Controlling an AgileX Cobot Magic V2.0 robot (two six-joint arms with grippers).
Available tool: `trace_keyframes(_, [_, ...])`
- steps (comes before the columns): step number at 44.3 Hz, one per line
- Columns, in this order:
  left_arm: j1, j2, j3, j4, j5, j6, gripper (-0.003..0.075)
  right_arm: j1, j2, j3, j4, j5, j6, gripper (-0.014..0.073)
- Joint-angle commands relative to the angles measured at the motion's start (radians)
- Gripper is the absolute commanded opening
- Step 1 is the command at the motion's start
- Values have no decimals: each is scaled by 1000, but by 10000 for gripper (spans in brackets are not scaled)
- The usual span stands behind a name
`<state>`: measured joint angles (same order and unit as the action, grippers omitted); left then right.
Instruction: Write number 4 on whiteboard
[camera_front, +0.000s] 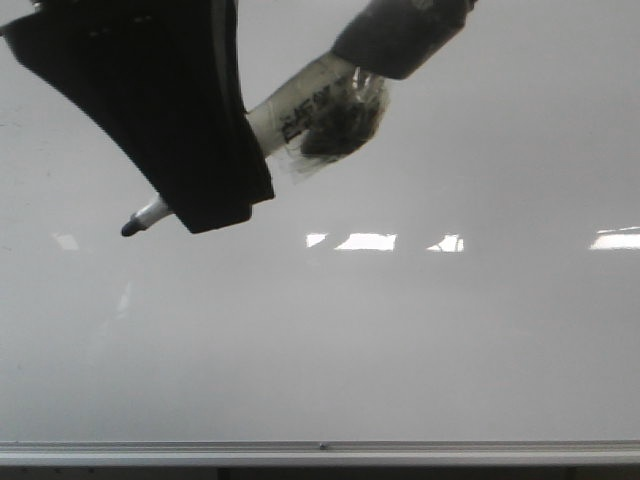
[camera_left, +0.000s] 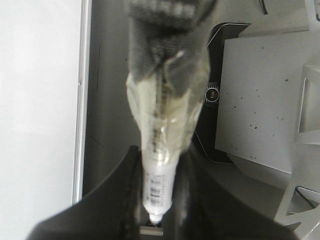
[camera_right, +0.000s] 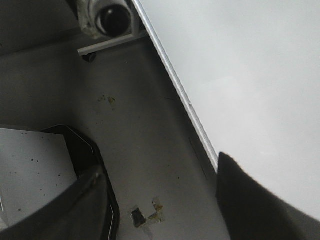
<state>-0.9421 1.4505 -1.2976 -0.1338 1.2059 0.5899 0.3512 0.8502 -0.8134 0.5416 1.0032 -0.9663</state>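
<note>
A: Front view, item one: left gripper (camera_front: 215, 190), dark, upper left, clenched on a marker (camera_front: 300, 110).
B: Marker details?
A: White barrel with black print, wrapped in clear tape; dark tip (camera_front: 130, 228) pointing down-left, free of the fingers. Whether the tip touches the board, I cannot tell.
B: Left wrist view agrees?
A: Yes. Gripper (camera_left: 152, 220) with black fingers (camera_left: 117, 200) pressed to either side of the marker (camera_left: 160, 175); a barcode shows on the barrel, taped bulk above it.
B: Item two, right gripper?
A: Right wrist view only: gripper (camera_right: 160, 200), two dark fingers (camera_right: 250, 200) well apart, released, nothing between them.
B: Item three, the board?
A: Whiteboard (camera_front: 400, 340), glossy grey-white, filling the front view, with bright light reflections across its middle and a silver rail (camera_front: 320, 452) along its lower edge. Seen also in the left wrist view (camera_left: 35, 100) and right wrist view (camera_right: 250, 75).
B: The 4?
A: No stroke visible on the board in any view.
B: Surroundings?
A: Grey floor (camera_right: 140, 125), stained, beside the rail; speckled grey panel (camera_left: 260, 100).
</note>
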Motion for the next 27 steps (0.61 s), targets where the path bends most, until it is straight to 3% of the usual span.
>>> trace_keyframes(1, [-8, -27, -34, -5, -27, 2, -20, 49, 34, -33, 45, -94, -20, 498])
trace_keyframes(10, [-8, -27, -34, 4, -27, 2, -20, 164, 144, -126, 45, -109, -20, 498])
trace_keyframes(27, [-8, -27, -34, 6, -34, 28, -20, 275, 300, -258, 62, -79, -19, 498])
